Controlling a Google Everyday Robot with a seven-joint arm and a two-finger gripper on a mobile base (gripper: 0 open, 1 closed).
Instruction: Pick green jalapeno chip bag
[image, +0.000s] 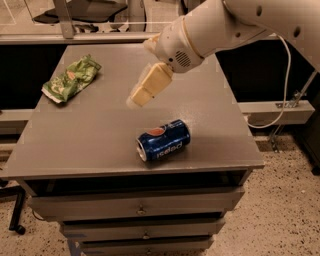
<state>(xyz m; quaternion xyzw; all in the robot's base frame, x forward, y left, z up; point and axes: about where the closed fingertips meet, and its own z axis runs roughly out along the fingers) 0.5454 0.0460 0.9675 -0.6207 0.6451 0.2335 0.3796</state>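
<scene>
the gripper (143, 91) hangs over the table (215, 135), spread wide open, and must reach far left for the chip bag (71, 79).

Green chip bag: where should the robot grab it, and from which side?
Probably from above, pinching the green chip bag across its narrow middle. It lies flat on the table, slanted, so no edge stands up for a sideways grab. The gripper hovers over the table's middle, right of the bag in the picture.
</scene>
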